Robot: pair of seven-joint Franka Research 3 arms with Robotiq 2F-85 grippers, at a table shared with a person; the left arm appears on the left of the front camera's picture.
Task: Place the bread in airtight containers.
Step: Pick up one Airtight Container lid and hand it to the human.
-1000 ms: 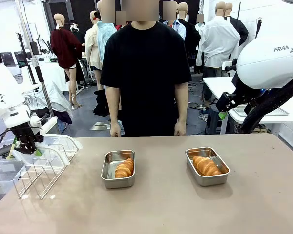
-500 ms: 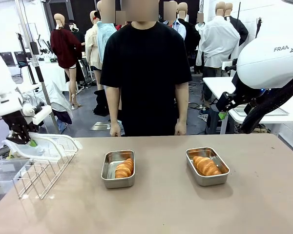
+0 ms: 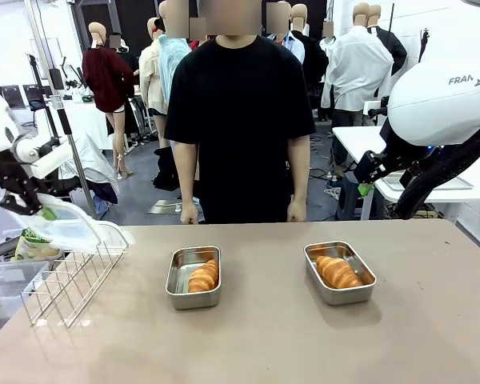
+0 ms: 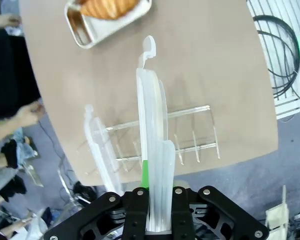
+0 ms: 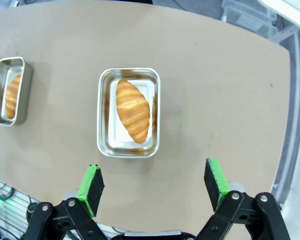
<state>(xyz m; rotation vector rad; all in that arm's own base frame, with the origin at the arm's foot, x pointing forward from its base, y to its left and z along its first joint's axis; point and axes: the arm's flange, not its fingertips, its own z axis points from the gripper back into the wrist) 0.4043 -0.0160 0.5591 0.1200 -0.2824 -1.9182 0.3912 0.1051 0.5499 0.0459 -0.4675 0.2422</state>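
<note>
Over the table (image 3: pixel 304 344), your left end effector (image 4: pixel 155 200), held high, clamps a translucent lid (image 4: pixel 152 115), pads (image 4: pixel 145 172) mostly hidden; right end effector (image 5: pixel 155 180) gapes.

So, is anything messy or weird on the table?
Nothing is spilled or broken. Both croissants lie neatly in their open steel tubs. The only odd thing is a lid, held up in the air above the rack by the left end effector.
</note>
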